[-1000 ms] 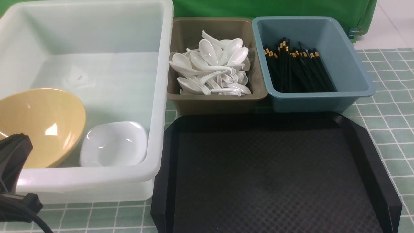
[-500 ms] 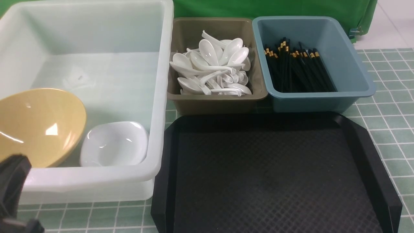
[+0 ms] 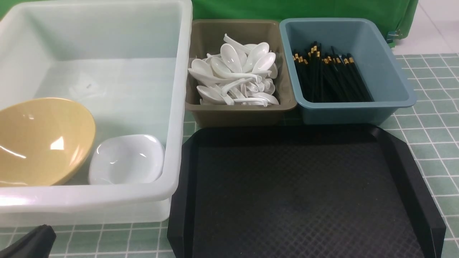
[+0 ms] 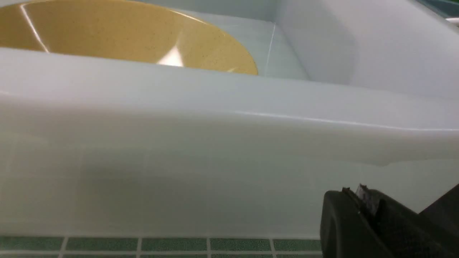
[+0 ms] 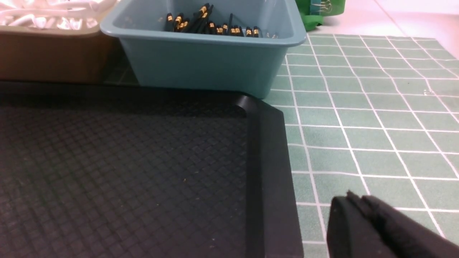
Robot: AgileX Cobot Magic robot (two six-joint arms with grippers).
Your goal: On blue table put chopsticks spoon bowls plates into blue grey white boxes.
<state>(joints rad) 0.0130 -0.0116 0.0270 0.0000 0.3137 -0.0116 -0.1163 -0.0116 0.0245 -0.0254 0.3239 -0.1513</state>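
Judging by the bare black tray (image 3: 304, 193), sorting looks finished; bowl (image 3: 43, 139) and plate (image 3: 125, 159) at the white tub's (image 3: 107, 200) near edge; spoons (image 3: 236, 75) in the grey box (image 3: 240, 114); chopsticks (image 3: 330, 79) in the blue box (image 3: 344, 111); left gripper (image 4: 362, 215) and right gripper (image 5: 358, 218) both clenched, empty.

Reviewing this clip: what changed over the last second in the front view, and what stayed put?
The left pincer pulled back from in front of the white tub, dropping toward the camera until only a dark tip shows at the lower corner. It is shut and holds nothing. The tan bowl, white dish, spoons, chopsticks and black tray stayed as they were.
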